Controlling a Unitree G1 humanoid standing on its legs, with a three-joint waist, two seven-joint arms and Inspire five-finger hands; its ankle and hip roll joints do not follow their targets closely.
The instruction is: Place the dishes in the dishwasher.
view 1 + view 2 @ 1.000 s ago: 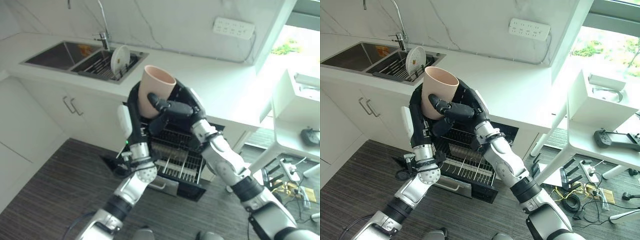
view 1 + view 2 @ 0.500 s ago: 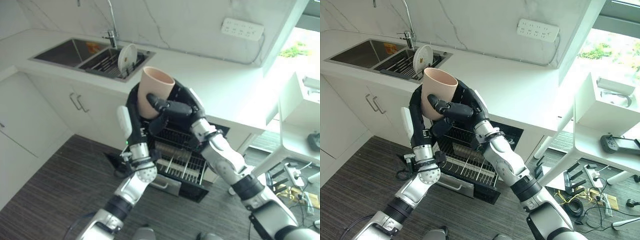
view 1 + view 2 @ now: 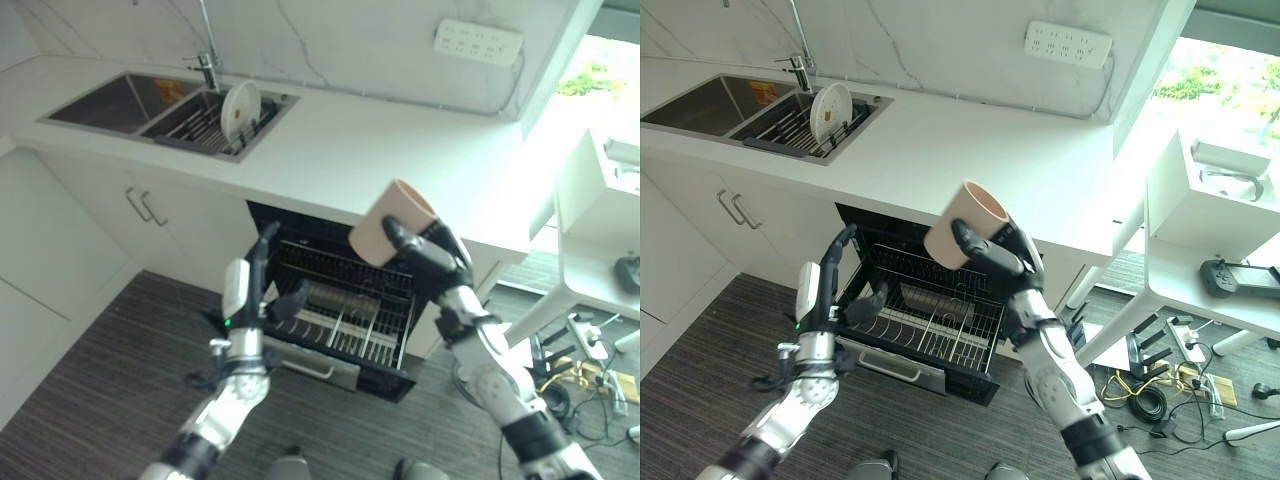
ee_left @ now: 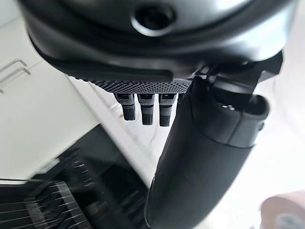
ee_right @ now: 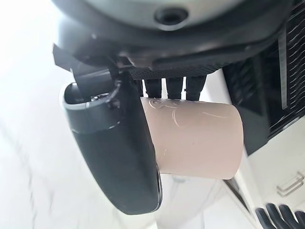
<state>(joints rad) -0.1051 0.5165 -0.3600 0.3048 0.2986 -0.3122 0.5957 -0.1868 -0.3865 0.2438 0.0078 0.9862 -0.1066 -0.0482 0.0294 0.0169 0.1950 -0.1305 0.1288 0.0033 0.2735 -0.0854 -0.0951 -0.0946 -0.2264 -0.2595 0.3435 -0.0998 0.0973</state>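
Item: pink cup (image 3: 962, 226), tilted, clamped in our right hand (image 3: 1002, 258), above the open dishwasher rack (image 3: 925, 318). Left hand (image 3: 818, 295) empty, fingers relaxed, left of rack.

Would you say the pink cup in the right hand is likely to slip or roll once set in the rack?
The pink cup looks smooth and rigid, so possibly slippery in the right hand. Its round wall would probably roll if laid sideways on the dishwasher rack.
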